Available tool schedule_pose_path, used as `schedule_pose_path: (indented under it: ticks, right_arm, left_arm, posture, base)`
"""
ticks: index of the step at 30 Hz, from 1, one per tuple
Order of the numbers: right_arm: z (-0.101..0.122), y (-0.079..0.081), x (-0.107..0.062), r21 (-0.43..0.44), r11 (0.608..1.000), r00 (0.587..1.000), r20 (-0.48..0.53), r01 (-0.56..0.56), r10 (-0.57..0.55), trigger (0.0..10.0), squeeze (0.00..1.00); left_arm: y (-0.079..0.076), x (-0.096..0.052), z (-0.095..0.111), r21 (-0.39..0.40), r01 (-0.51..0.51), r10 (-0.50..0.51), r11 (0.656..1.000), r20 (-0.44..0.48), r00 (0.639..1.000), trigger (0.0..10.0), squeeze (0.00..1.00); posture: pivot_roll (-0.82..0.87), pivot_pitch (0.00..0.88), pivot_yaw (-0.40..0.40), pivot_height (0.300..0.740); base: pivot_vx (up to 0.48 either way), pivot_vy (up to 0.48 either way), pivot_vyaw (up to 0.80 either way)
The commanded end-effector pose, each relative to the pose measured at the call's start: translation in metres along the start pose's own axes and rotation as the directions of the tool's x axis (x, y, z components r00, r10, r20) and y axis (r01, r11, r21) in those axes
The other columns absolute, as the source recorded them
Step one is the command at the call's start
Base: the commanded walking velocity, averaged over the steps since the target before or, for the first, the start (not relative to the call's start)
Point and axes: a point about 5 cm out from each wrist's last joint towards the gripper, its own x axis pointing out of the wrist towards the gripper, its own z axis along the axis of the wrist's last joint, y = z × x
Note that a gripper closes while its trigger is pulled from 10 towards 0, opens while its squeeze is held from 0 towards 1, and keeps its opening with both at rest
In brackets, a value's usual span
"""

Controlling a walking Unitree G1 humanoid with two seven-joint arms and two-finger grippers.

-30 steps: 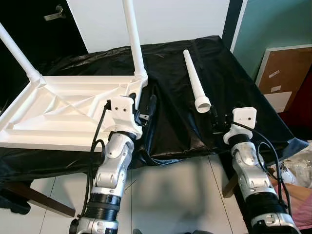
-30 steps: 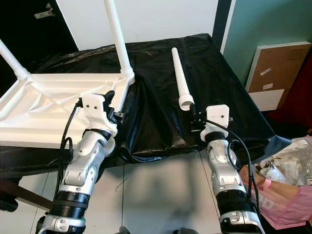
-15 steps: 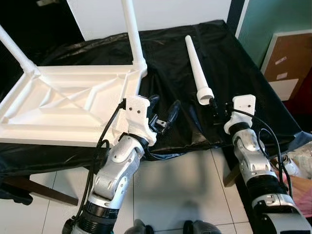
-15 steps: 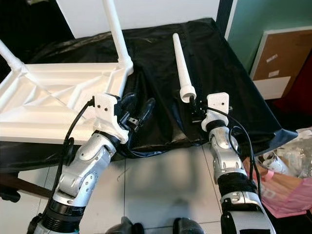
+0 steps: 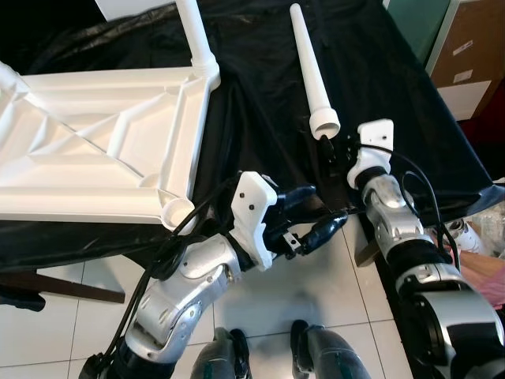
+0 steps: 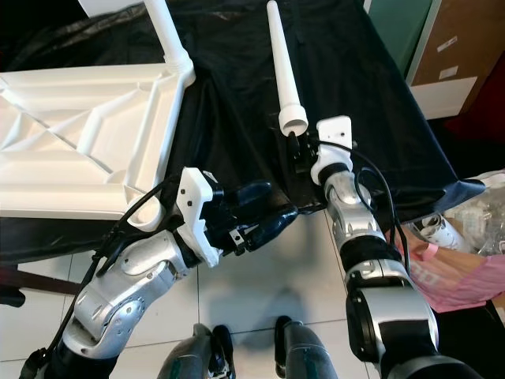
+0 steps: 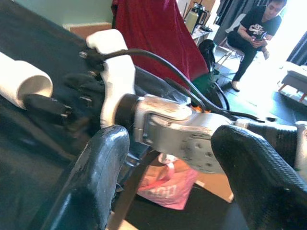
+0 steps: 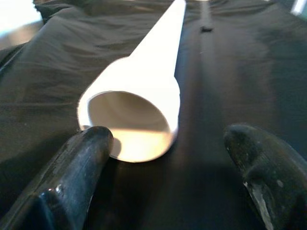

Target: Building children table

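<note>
The white children's table top (image 5: pixel 87 150) lies upside down on the black cloth, with white legs (image 5: pixel 196 39) standing up from its far corners. An empty leg socket (image 5: pixel 177 209) shows at its near right corner. A loose white leg (image 5: pixel 310 67) lies on the cloth to the right. My right gripper (image 5: pixel 330 146) is open at the leg's wide hollow end (image 8: pixel 132 120), one black finger (image 8: pixel 79 165) in front of it and the other well to its right, not closed on it. My left gripper (image 5: pixel 312 215) hangs open and empty over the cloth's front edge, pointing at the right arm (image 7: pixel 177 127).
The black cloth (image 5: pixel 260 103) drapes over the table's front edge above white floor tiles. A cork board (image 5: pixel 465 59) leans at the far right, and a pink bag (image 6: pixel 461 296) lies by the right arm. My feet (image 5: pixel 268 359) stand below. A person (image 7: pixel 256 28) sits far off.
The camera has tipped down and closer. My left arm swung right, away from the table top's corner to the cloth's front edge. The right gripper edged up to the loose leg's wide end.
</note>
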Motion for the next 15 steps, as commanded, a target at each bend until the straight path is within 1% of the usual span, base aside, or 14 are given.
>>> schedule_pose_path:
  ticks: [1, 2, 4, 5, 6, 9, 11, 15]
  right_arm:
    - [-0.007, 0.005, 0.0, 0.039, 0.999, 1.0, -0.022, -0.013, 0.014, 10.0, 0.0]
    - [-0.007, 0.005, 0.0, 0.039, 0.999, 1.0, -0.022, -0.013, 0.014, 10.0, 0.0]
    - [-0.002, 0.01, 0.007, 0.043, 0.998, 0.999, -0.014, -0.037, 0.037, 10.0, 0.0]
    - [-0.002, 0.01, 0.007, 0.043, 0.998, 0.999, -0.014, -0.037, 0.037, 10.0, 0.0]
    - [0.001, 0.015, 0.011, 0.044, 0.998, 0.999, -0.013, -0.052, 0.053, 10.0, 0.0]
    - [0.002, 0.017, 0.013, 0.045, 0.997, 0.998, -0.012, -0.062, 0.062, 10.0, 0.0]
    - [0.006, 0.027, 0.019, 0.041, 0.995, 0.996, -0.01, -0.088, 0.088, 10.0, 0.0]
    - [0.008, 0.034, 0.022, 0.056, 0.994, 0.995, 0.0, -0.099, 0.099, 10.0, 0.0]
  left_arm:
    - [-0.005, -0.003, -0.001, -0.013, 0.004, -0.004, 1.0, -0.018, 1.0, 10.0, 0.0]
    - [-0.005, -0.003, -0.001, -0.013, 0.004, -0.004, 1.0, -0.018, 1.0, 10.0, 0.0]
    - [-0.007, -0.004, 0.001, -0.017, -0.002, 0.001, 1.0, -0.031, 1.0, 10.0, 0.0]
    - [-0.007, -0.004, 0.001, -0.017, -0.002, 0.001, 1.0, -0.031, 1.0, 10.0, 0.0]
    - [-0.008, -0.005, 0.001, -0.017, -0.003, 0.003, 1.0, -0.036, 0.999, 10.0, 0.0]
    - [-0.008, -0.006, 0.002, -0.016, 0.003, -0.004, 1.0, -0.039, 0.999, 10.0, 0.0]
    - [-0.008, -0.007, 0.002, -0.016, 0.008, -0.009, 1.0, -0.047, 0.999, 10.0, 0.0]
    - [-0.01, -0.007, 0.003, -0.019, -0.001, 0.0, 1.0, -0.055, 0.999, 10.0, 0.0]
  posture:
    - [0.02, 0.324, 0.062, 0.74]
    - [0.02, 0.324, 0.062, 0.74]
    - [0.04, 0.335, 0.059, 0.74]
    - [0.04, 0.335, 0.059, 0.74]
    - [0.04, 0.337, 0.059, 0.74]
    - [0.04, 0.34, 0.059, 0.74]
    - [0.06, 0.35, 0.057, 0.74]
    - [0.06, 0.351, 0.053, 0.74]
  base:
    - [0.0, 0.0, 0.0]
    - [0.0, 0.0, 0.0]
    - [0.0, 0.0, 0.0]
    - [0.0, 0.0, 0.0]
    - [0.0, 0.0, 0.0]
    - [0.0, 0.0, 0.0]
    - [0.0, 0.0, 0.0]
    - [0.0, 0.0, 0.0]
